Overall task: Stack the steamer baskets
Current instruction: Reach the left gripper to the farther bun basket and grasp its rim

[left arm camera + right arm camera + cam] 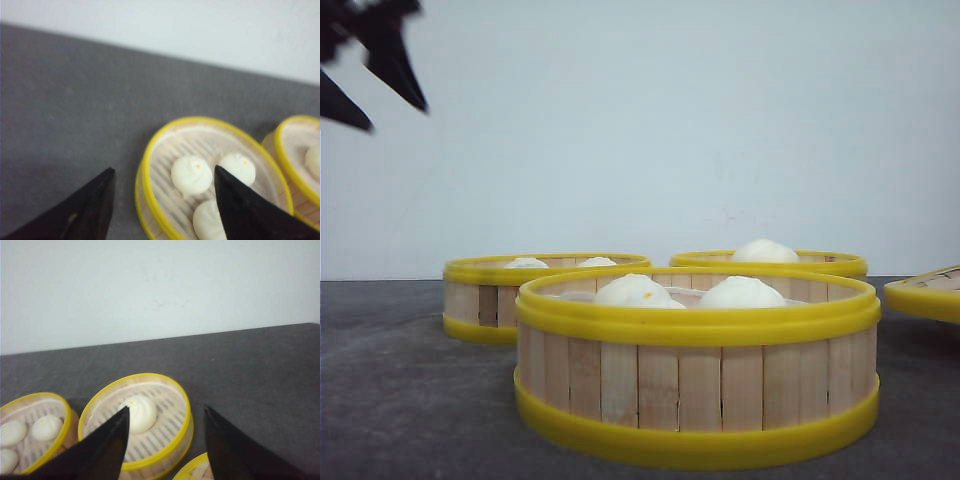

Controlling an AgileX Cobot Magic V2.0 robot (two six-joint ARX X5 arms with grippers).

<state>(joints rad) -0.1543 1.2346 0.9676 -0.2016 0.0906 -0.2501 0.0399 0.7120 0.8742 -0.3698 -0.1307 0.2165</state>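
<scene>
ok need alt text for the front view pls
Three steamer baskets with yellow rims sit unstacked on a dark table, the nearest basket holding two white buns. Two more sit behind, left and right. A black tool hangs at top left.

a dark grey table (410, 400) with a faintly woven, matte surface spreads across the foreground and runs back to a plain white wall (670, 120). the two meet in a straight seam. white buns with pleated tops sit about the scene: two side by side nearest the front camera (635, 290), one alone farther back on the right (765, 250), and three grouped close together (191, 175), some marked with a small orange dot.
</scene>
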